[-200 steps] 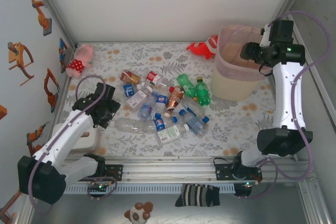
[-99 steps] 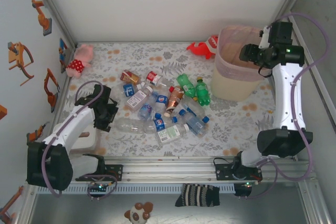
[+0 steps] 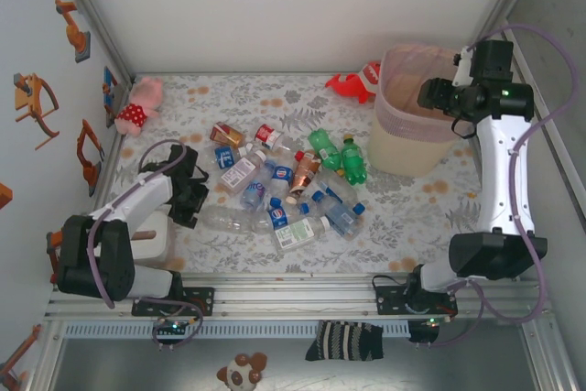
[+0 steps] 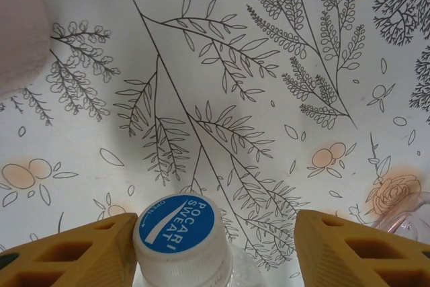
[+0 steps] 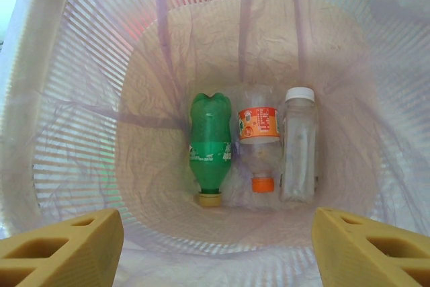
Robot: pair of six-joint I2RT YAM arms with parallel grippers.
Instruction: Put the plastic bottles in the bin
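Note:
Several plastic bottles [image 3: 291, 191] lie in a loose pile mid-table, two of them green [image 3: 326, 148]. A clear bottle [image 3: 225, 218] lies at the pile's left edge. My left gripper [image 3: 193, 199] is low at its cap end. In the left wrist view its blue-topped white cap [image 4: 180, 233] sits between the jaws of my left gripper [image 4: 215, 233], touching the left finger [image 4: 80, 250]; the right finger [image 4: 356, 247] stands well apart. My right gripper [image 3: 433, 93] hangs open over the bin [image 3: 396, 151], empty [image 5: 218, 233]. Inside the bin [image 5: 74, 112] lie a green bottle [image 5: 210, 146], an orange-labelled one [image 5: 259, 136] and a clear one [image 5: 299, 142].
A pink plush toy [image 3: 139, 105] sits in the far left corner and a red toy [image 3: 352, 85] just left of the bin. A white block [image 3: 156, 240] stands by the left arm. Side walls close in the flowered table [image 3: 412, 217].
My left arm has lowered its gripper to the clear bottle's cap end, and its jaws have narrowed. The right arm has stayed over the bin.

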